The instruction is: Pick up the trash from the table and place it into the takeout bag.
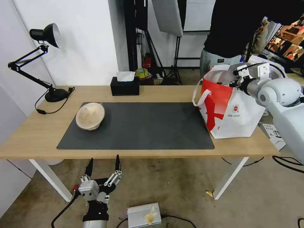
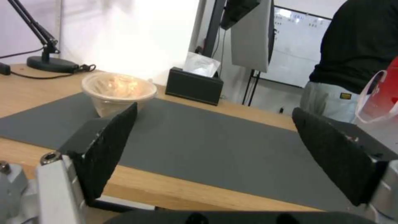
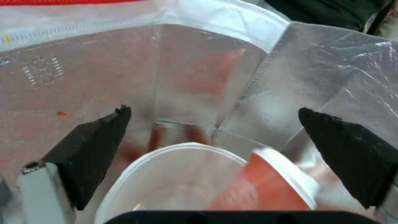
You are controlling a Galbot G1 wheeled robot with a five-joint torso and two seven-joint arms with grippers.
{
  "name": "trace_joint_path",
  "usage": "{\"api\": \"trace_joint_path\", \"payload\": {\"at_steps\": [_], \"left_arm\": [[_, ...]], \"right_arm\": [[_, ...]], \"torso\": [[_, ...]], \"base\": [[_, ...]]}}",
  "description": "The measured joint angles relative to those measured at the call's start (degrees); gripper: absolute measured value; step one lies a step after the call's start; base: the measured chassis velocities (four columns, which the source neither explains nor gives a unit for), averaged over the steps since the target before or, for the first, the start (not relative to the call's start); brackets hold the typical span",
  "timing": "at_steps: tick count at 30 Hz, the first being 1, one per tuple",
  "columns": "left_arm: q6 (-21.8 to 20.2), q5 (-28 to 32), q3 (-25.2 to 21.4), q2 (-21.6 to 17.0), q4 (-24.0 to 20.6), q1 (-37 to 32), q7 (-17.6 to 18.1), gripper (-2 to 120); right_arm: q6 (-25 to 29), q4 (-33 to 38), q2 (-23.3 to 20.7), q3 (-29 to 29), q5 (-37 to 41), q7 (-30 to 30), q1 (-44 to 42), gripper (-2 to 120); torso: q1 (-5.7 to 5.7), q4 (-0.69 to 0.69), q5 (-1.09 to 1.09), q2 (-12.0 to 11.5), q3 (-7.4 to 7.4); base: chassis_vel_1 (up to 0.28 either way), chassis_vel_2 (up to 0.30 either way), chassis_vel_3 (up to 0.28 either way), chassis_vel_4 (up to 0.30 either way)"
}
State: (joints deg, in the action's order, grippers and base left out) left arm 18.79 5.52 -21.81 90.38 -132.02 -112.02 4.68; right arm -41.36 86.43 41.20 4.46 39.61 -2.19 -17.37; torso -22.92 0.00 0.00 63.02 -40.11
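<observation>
On the light-wood table (image 1: pixel 38 133) we see the pulp bowl (image 1: pixel 90 116) ahead of our wide-open left gripper (image 1: pixel 103 165) — right gripper (image 3: pixel 211 124), empty and spread, over the takeout bag (image 1: pixel 234 117).

A black articulated metal desk lamp (image 1: pixel 44 60) stands at the back left. A black rectangular tissue box (image 1: pixel 125 86) holding white tissue sits further right. A small silver metal box (image 1: pixel 144 215) lies on the floor.

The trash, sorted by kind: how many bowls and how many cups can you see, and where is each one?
Bowls: 2, a beige pulp bowl on the dark mat and a white plastic bowl inside the takeout bag.
Cups: 1, a red paper cup lying in the bag.
Total: 3.
</observation>
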Motion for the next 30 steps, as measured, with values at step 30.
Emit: {"api": "trace_joint_path", "payload": {"at_steps": [30], "left_arm": [[-0.2, 0.1, -0.2, -0.5, -1.2, -0.4, 0.0, 100]], "right_arm": [[12.1, 14.3, -3.1, 5.5, 10.0, 12.9, -2.3, 100]], "torso": [[0.0, 0.0, 0.0, 0.0, 0.0]], "base": [[0.0, 0.0, 0.0, 0.0]]}}
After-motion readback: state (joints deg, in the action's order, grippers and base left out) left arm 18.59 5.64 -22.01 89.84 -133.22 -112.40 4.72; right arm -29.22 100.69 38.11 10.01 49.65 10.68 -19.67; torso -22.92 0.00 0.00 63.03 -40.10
